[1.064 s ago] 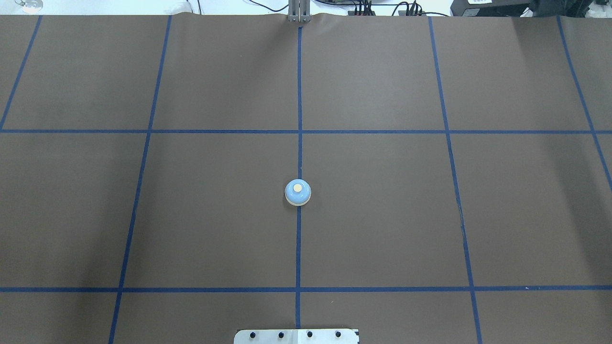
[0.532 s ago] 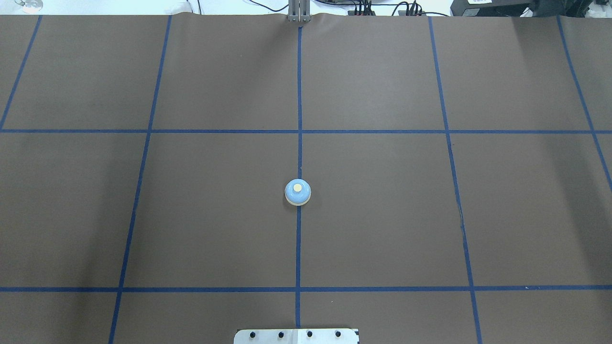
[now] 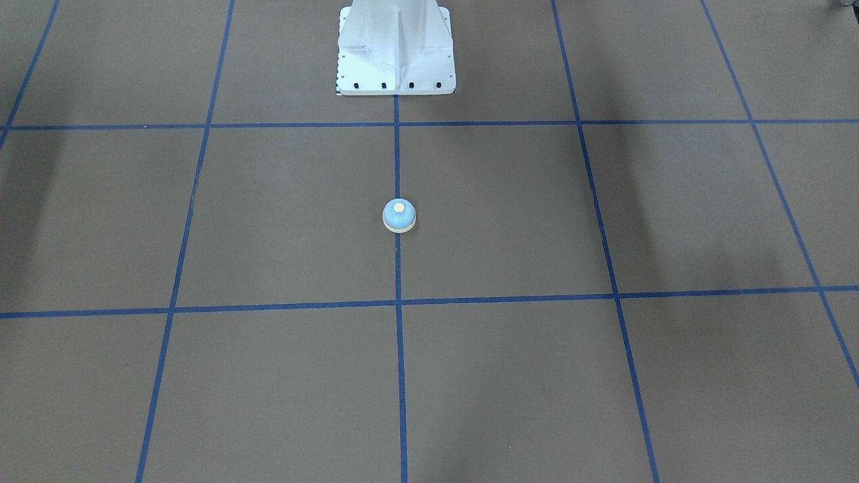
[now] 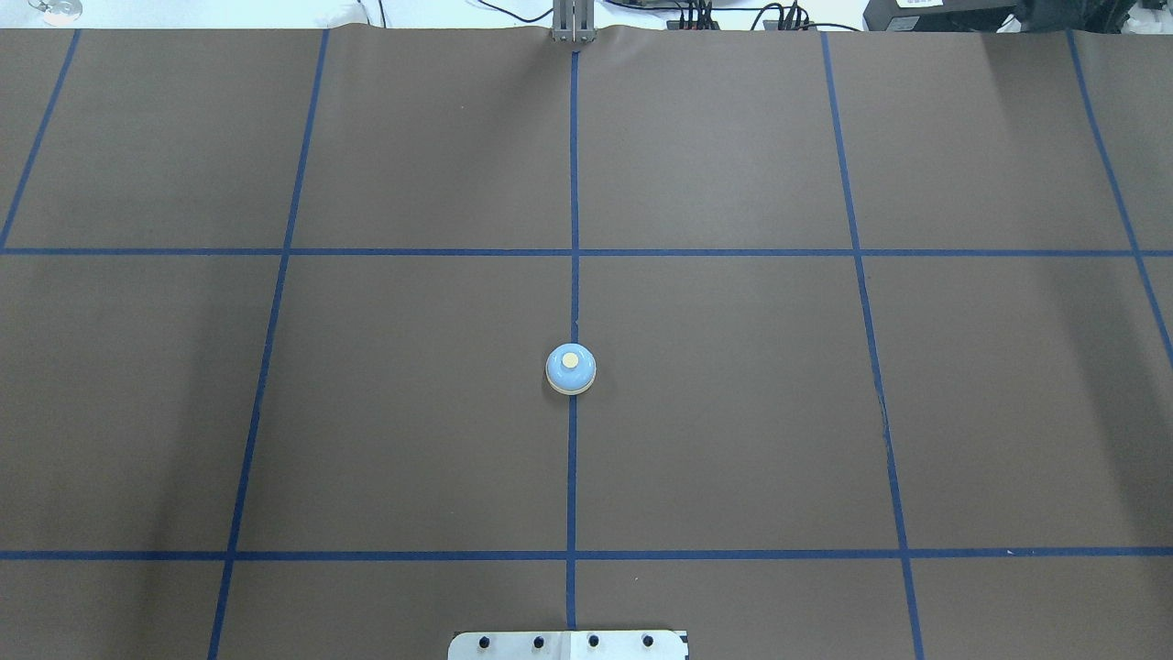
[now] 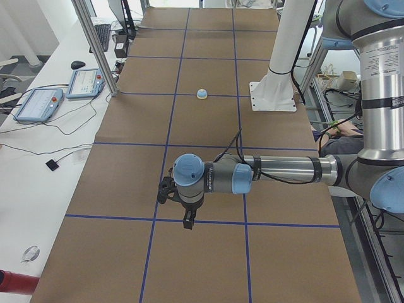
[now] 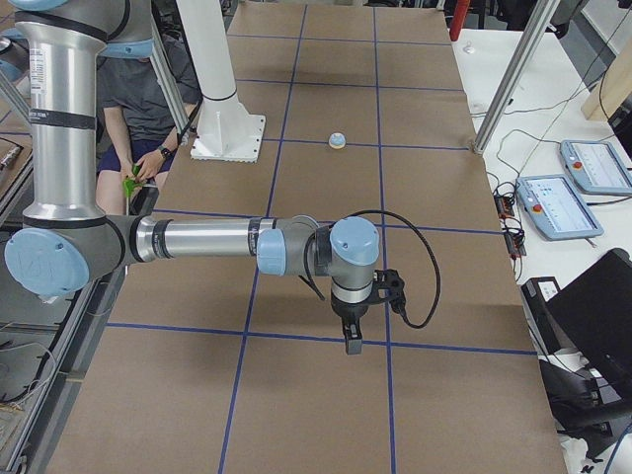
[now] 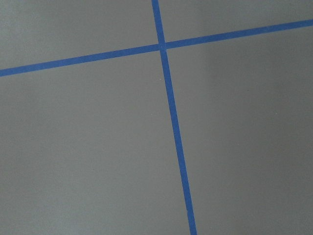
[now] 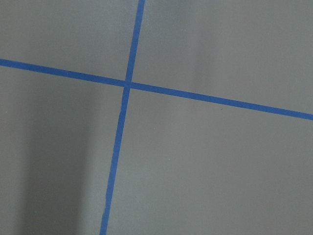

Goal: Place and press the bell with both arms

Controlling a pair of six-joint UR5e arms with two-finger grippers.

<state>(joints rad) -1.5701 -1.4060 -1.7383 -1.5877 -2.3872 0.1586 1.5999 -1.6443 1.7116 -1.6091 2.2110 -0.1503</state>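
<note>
Sitting upright at the middle of the brown-covered table [image 4: 733, 412], the bell [image 4: 571, 369] rests squarely on the blue tape line [image 4: 572, 477] that runs down the table's centre, out in front of the white pedestal [image 3: 396, 47]. Its cream button [image 4: 571, 361] faces straight up, and nothing touches it.

Neither arm appears in the two views that look down on the table. Only the side views show them. The left arm [image 5: 284, 169] stretches level over one end of the table, with the left gripper [image 5: 188, 221] pointing down above the paper. The right arm [image 6: 197, 239] mirrors it at the opposite end, with the right gripper [image 6: 353, 341] also pointing down. From these side views alone, I cannot tell whether either gripper's fingers are spread or pressed together.

The bell lies well apart from both grippers, inward along the table from each. Neither arm looks clearly nearer. Being round, the bell has no long axis to line up with. Both wrist cameras show only brown paper and crossing tape, with no bell.
</note>
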